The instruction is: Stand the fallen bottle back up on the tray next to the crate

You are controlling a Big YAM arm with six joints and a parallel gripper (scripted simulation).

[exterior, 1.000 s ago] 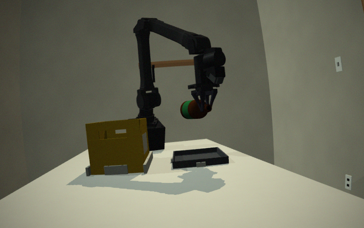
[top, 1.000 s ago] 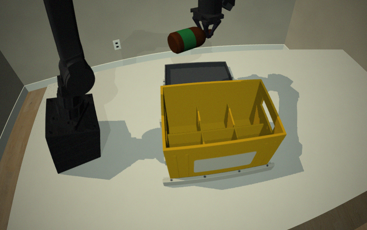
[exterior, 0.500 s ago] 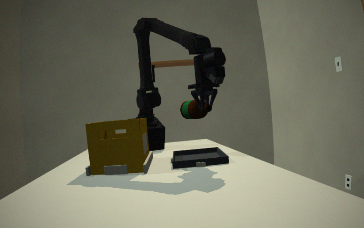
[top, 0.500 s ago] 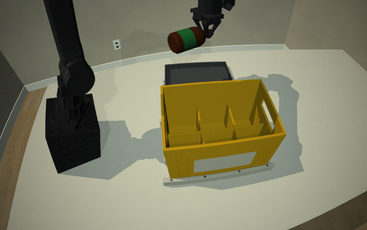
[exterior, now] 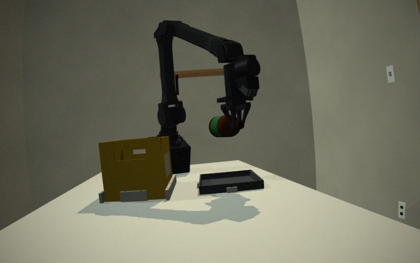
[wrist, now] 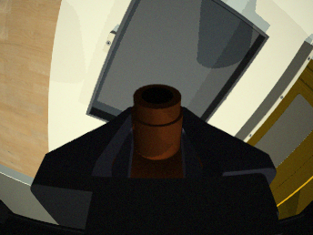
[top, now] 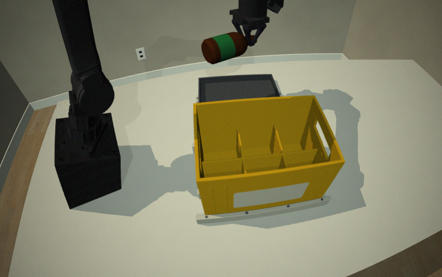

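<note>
Though sideways, bottle (top: 225, 47) (exterior: 224, 126) (wrist: 157, 132) hangs brown, green-banded — neck clamped in claw (top: 251, 41) (exterior: 238, 124) (wrist: 156, 115).

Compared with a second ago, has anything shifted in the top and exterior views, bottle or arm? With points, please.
Nothing visibly changed. The gripper (top: 251, 44) (exterior: 238, 126) (wrist: 156, 115) remains closed on the neck of the bottle (top: 225, 48) (exterior: 224, 127) (wrist: 157, 114), held on its side above the tray (top: 234, 76) (exterior: 231, 189) (wrist: 155, 55). The tray and the crate (top: 254, 130) (exterior: 134, 173) (wrist: 296, 150) stayed where they were.
</note>
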